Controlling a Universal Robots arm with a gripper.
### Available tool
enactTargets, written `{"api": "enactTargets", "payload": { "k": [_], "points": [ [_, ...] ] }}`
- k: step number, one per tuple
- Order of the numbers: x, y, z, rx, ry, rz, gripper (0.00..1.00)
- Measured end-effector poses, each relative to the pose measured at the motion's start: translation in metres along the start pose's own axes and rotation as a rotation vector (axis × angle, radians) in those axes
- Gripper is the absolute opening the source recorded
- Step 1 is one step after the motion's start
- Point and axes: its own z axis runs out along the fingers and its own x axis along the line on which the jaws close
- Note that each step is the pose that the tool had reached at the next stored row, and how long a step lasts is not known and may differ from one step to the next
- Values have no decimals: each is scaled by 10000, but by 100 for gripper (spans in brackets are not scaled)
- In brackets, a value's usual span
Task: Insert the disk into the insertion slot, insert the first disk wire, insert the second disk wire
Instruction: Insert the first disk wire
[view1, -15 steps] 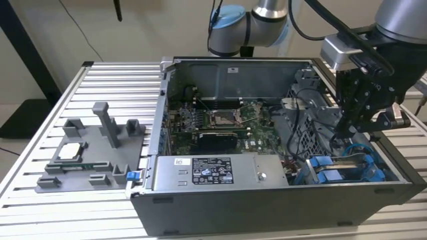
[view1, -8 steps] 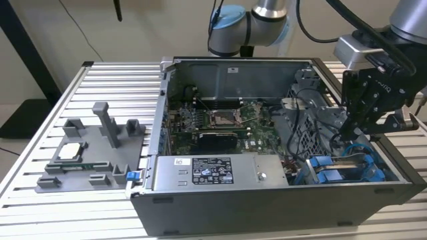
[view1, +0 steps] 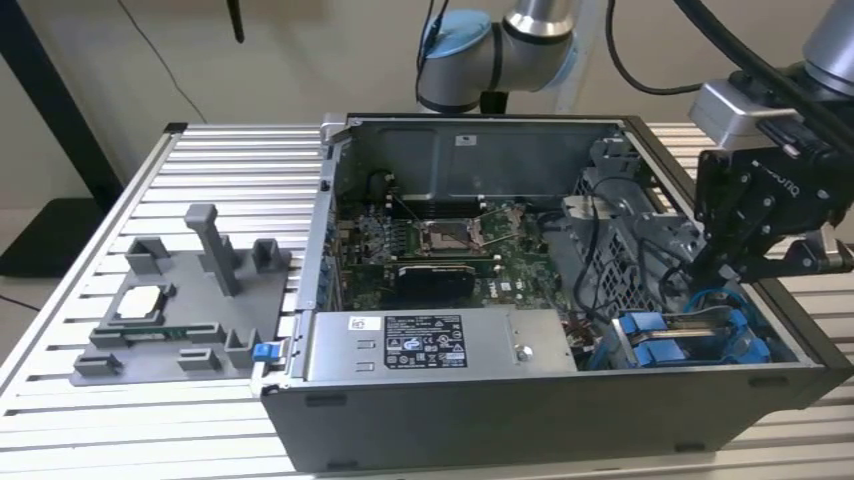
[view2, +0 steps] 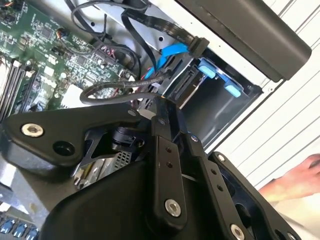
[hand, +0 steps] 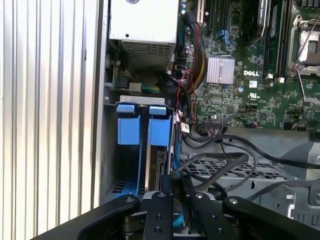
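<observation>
Pinching tool (hand: 170, 181), closed on black wire (hand: 227, 157) at insertion slot (hand: 107, 150).

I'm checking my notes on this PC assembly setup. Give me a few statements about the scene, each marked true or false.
1. The gripper is at the drive bay end of the computer case. True.
2. The computer case is closed. False: its side is open and the motherboard is exposed.
3. A grey fixture tray stands on the exterior view's left of the case. True.
4. A cooler covers the processor socket. False: the socket is uncovered.
</observation>
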Motion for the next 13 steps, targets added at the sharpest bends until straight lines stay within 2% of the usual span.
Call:
{"api": "enactTargets", "payload": {
  "k": [5,9,13],
  "points": [
    [43,-49,40,-174,-6,8,0],
    [82,-103,75,-273,-10,10,0],
    [87,-116,122,-284,-8,12,0]
  ]
}}
